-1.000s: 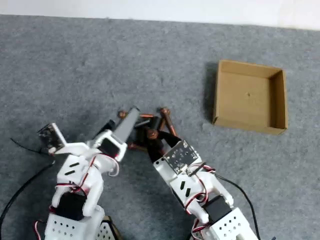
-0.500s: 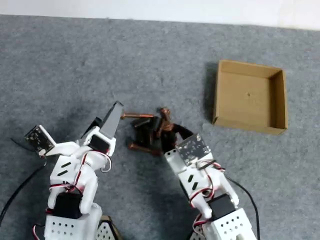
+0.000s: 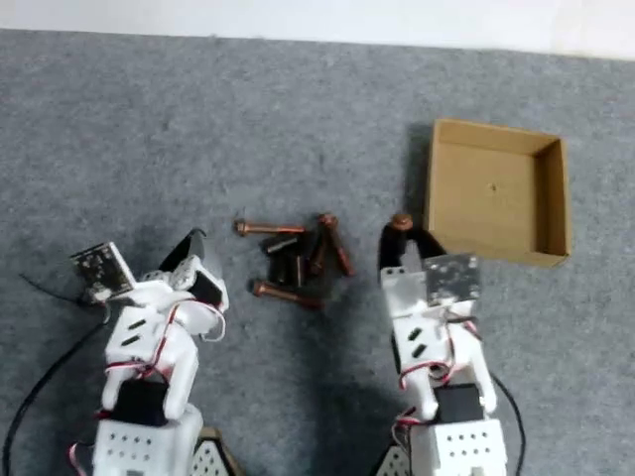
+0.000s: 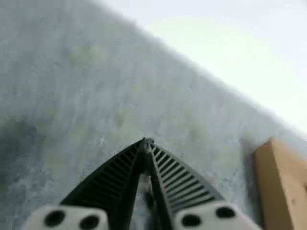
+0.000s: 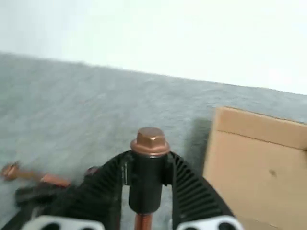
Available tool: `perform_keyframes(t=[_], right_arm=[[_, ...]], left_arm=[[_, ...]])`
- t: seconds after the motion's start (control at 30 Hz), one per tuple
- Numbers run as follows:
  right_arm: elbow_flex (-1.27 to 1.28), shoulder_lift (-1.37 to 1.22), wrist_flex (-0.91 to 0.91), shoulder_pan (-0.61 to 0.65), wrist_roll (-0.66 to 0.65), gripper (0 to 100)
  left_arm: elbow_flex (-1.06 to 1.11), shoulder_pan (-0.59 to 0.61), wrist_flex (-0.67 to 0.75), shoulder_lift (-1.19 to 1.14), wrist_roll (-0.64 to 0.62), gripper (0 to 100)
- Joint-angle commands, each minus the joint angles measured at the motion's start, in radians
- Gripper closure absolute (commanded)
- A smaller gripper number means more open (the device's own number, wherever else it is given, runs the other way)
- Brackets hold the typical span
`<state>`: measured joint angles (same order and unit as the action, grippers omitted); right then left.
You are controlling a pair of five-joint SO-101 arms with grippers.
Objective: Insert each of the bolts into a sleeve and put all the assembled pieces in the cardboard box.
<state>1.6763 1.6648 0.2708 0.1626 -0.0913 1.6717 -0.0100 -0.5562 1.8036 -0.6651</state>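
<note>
Right wrist view: right gripper [image 5: 147, 163] clamped on sleeve [image 5: 145, 184] with bolt [image 5: 149, 142] through it, just beside cardboard box [image 3: 496, 188]. None boxed yet. Loose bolts [image 3: 288, 291], sleeves [image 3: 282, 267] lie mid-table. Left gripper [image 4: 145, 143] closed, empty.

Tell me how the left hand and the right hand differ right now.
The left hand is shut on nothing; the right hand clamps a sleeved bolt. The left hand sits beside the loose bolts; the right hand is near the cardboard box. Both are black and ribbed.
</note>
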Motion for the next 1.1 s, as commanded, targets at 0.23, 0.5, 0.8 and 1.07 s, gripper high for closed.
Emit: perform_keyframes(t=[0.23, 0.5, 0.8, 1.07], right_arm=[[-0.145, -0.236, -0.102, -0.067, 0.02, 99.3], [-0.591, -0.86, -0.108, -0.145, 0.107, 99.3], [-0.858, -1.29, -0.11, -0.317, 0.531, 99.3], [-0.957, -1.521, -0.11, -0.386, 0.574, 99.3]], left_arm=[[0.024, 0.005, 0.074, 0.008, 0.008, 99], [0.024, 0.007, 0.074, 0.005, 0.012, 99], [0.024, 0.005, 0.077, 0.005, 0.012, 99], [0.024, 0.005, 0.077, 0.005, 0.012, 99]])
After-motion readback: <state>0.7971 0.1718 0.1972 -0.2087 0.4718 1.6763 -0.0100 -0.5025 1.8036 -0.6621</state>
